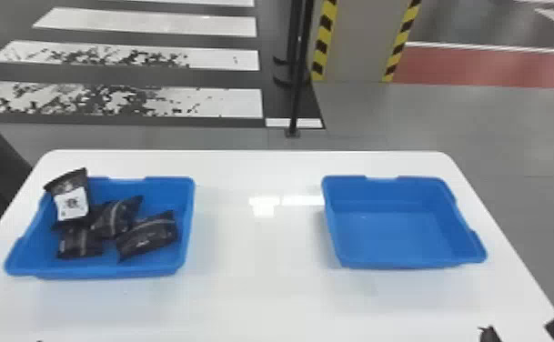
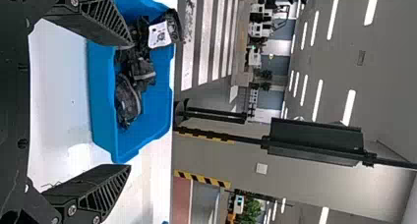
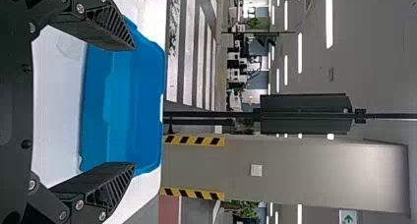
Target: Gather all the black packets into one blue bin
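Four black packets (image 1: 147, 236) are all I can count, heaped together in the left blue bin (image 1: 107, 272); one of them, bearing a white label (image 1: 72, 204), leans at the far left corner with its top over the rim. Two blue bins stand well apart on one white table, the right bin (image 1: 407, 261) being the second. I have two grippers: my left gripper (image 1: 6, 340) is at the near left edge of the head view, my right gripper (image 1: 519, 328) at the near right. Each has its two fingers spread wide, with nothing between them. The tabletop (image 1: 262, 273) is smooth and glossy, with rounded far corners and bright reflections between the bins. Beyond it I see white stripes (image 1: 153, 25) on dark floor, one thin black pole (image 1: 296, 91), a grey column (image 1: 360, 41) edged with two yellow-and-black bands, and a red floor strip (image 1: 485, 68).
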{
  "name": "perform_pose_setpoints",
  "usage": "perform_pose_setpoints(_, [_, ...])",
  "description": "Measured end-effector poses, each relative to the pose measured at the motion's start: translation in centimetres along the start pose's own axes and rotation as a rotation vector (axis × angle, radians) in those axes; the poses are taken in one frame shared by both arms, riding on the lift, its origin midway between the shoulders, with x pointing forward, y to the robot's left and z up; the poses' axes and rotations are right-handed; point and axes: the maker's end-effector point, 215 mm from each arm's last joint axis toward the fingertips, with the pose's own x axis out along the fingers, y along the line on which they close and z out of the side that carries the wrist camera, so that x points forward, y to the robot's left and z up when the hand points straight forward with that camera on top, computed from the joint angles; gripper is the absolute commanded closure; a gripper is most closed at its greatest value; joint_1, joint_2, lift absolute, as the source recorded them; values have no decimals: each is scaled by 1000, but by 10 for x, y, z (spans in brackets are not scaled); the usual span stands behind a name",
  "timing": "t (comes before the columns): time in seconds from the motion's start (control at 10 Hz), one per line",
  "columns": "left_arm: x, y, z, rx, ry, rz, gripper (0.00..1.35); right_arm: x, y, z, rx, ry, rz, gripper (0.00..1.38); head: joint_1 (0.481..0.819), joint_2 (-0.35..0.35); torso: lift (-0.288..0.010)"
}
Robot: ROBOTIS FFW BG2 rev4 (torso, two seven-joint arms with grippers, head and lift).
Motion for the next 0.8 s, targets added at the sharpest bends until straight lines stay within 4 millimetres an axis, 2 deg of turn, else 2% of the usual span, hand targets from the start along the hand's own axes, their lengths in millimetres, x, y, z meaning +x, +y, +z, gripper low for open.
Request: perform_pose_setpoints(0.8, [0,0,0,1,0,-1,145,0,0,-1,2,1,-1,202,695,-95,-110])
